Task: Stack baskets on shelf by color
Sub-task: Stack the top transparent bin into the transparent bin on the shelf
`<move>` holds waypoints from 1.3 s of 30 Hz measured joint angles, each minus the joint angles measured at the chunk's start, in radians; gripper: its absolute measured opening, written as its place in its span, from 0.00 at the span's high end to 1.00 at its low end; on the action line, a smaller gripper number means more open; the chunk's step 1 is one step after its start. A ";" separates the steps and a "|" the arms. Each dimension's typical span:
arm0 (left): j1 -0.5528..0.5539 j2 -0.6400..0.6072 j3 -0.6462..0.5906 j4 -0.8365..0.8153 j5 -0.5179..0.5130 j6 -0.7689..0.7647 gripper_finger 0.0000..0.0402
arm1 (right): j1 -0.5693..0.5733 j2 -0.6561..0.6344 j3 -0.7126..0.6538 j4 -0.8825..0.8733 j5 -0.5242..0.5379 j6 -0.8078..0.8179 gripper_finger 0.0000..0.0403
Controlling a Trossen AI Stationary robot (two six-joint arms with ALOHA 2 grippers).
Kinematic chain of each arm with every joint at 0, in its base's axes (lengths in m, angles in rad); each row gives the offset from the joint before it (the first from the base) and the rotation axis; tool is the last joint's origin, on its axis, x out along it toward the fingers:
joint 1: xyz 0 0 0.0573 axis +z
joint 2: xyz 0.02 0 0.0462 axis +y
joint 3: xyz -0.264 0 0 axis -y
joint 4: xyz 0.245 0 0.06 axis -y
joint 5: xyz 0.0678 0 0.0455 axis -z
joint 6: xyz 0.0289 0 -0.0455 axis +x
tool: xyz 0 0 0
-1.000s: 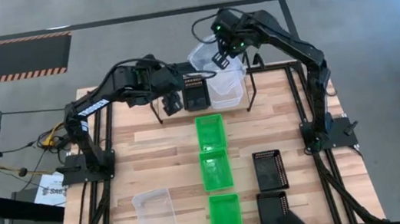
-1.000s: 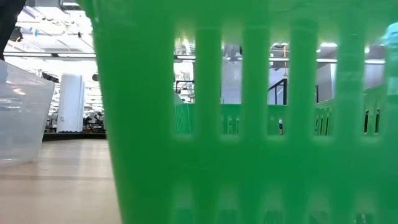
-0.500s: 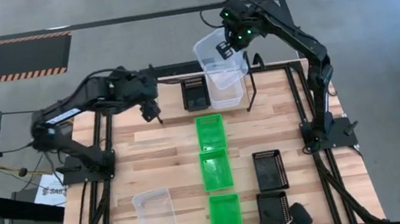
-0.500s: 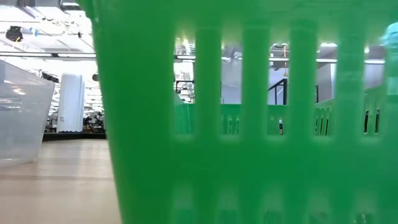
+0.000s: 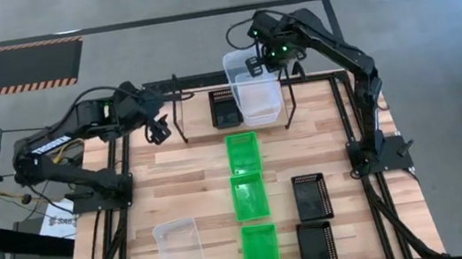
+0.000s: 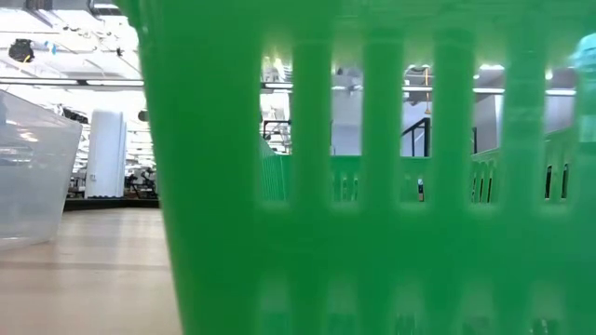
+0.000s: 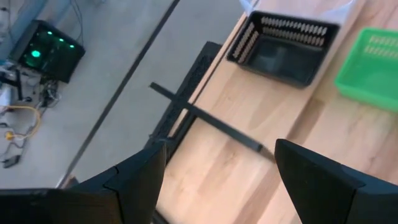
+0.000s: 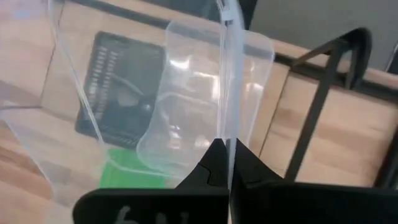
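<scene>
Right claw (image 8: 227, 163) is pinched tight on the rim of a clear basket (image 5: 255, 91), holding it over the wire shelf (image 5: 289, 95) at 12 o'clock on the table. Looks light, thin-walled, prob. flexes and slips, so a rim grip near a corner seems best. Left claw (image 7: 214, 180) is spread wide, holding nothing, off at 10 o'clock. A black basket (image 5: 225, 108) sits beside the clear one.

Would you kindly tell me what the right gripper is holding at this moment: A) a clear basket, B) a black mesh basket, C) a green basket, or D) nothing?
A: the right gripper has its fingers pinched on the rim of the clear basket over the shelf.
</scene>
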 joint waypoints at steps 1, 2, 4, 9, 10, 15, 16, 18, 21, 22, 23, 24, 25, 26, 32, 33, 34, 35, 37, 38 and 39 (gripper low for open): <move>0.011 -0.001 -0.001 -0.004 0.003 0.015 0.28 | 0.001 0.000 0.000 0.005 -0.003 0.003 1.00; 0.023 -0.001 -0.001 -0.003 0.013 0.030 0.28 | 0.001 0.000 0.000 0.013 -0.012 0.005 1.00; 0.041 -0.001 -0.002 -0.002 0.041 0.054 0.28 | -0.001 0.000 0.000 0.017 -0.017 0.009 1.00; 0.077 -0.002 -0.002 -0.002 0.088 0.096 0.28 | -0.033 0.001 0.000 0.007 -0.053 0.024 1.00; 0.082 -0.002 -0.002 -0.002 0.091 0.100 0.28 | -0.040 0.001 0.000 0.006 -0.054 0.024 1.00; 0.093 -0.002 -0.002 -0.001 0.095 0.101 0.28 | -0.086 0.001 -0.002 0.007 -0.088 0.000 1.00; 0.093 -0.002 -0.002 -0.001 0.095 0.101 0.28 | -0.094 0.000 -0.014 0.010 -0.091 0.000 1.00; 0.093 -0.002 -0.002 -0.001 0.095 0.101 0.28 | -0.103 0.000 -0.049 0.014 -0.093 -0.004 1.00; 0.093 -0.002 -0.002 -0.001 0.095 0.094 0.28 | -0.121 0.003 -0.119 0.009 -0.137 -0.031 1.00; 0.093 -0.002 -0.002 -0.001 0.095 0.090 0.28 | -0.125 0.002 -0.146 0.023 -0.148 -0.041 1.00; 0.093 -0.002 -0.002 -0.001 0.095 0.087 0.28 | -0.127 0.002 -0.171 0.035 -0.149 -0.052 1.00; 0.093 -0.002 -0.002 -0.001 0.095 0.085 0.28 | -0.127 0.003 -0.191 0.046 -0.148 -0.057 1.00; 0.093 -0.002 -0.002 -0.001 0.095 0.084 0.28 | -0.130 0.003 -0.210 0.058 -0.149 -0.065 1.00; 0.093 -0.002 -0.002 -0.001 0.095 0.083 0.28 | -0.135 0.003 -0.224 0.068 -0.151 -0.072 1.00; 0.093 -0.002 -0.002 0.002 0.094 0.057 0.28 | -0.175 0.002 -0.263 0.075 -0.177 -0.083 1.00; 0.093 -0.002 -0.002 0.005 0.094 0.054 0.28 | -0.182 0.002 -0.268 0.075 -0.177 -0.089 1.00; 0.093 -0.002 -0.002 0.010 0.094 0.054 0.28 | -0.187 0.002 -0.272 0.075 -0.177 -0.097 1.00; 0.093 -0.002 -0.002 0.019 0.094 0.054 0.28 | -0.193 0.001 -0.278 0.075 -0.179 -0.099 1.00; 0.093 -0.002 -0.002 0.030 0.094 0.061 0.28 | -0.200 0.002 -0.294 0.085 -0.188 -0.101 1.00; 0.093 -0.002 -0.002 0.035 0.094 0.064 0.28 | -0.201 0.002 -0.300 0.093 -0.192 -0.103 1.00; 0.093 -0.002 -0.002 0.044 0.094 0.064 0.28 | -0.204 0.002 -0.305 0.104 -0.196 -0.107 1.00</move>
